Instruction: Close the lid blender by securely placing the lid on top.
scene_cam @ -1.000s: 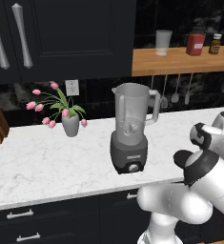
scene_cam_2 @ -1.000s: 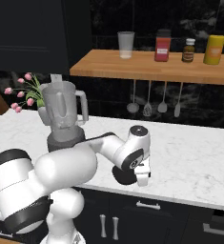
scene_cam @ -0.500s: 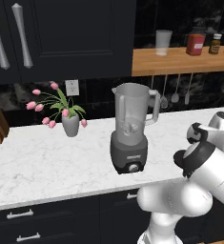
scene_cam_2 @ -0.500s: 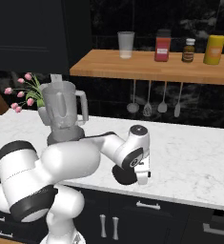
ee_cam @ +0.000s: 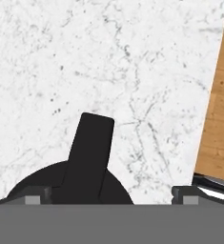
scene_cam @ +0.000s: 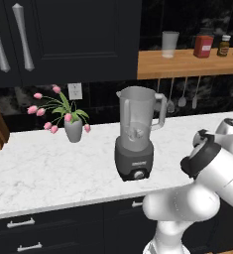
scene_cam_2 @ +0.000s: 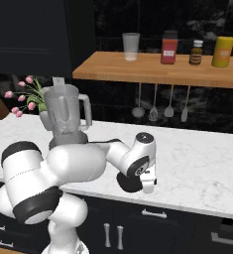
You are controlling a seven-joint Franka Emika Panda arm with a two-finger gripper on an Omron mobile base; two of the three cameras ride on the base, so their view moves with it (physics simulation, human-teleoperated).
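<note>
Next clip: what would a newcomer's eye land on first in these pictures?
The tall blender with its dark grey base and clear jar, standing open-topped on the white marble counter beside a vase of pink tulips. Then the robot's white arm, bent low at the counter's front edge, with its open gripper over the flat black lid lying on the marble.

We see a glossy white arm built of fat, rounded segments, with dark grey to black bands at the joints. One joint carries a flat round grey cap, and the hand ends in two small dark fingertips.
</note>
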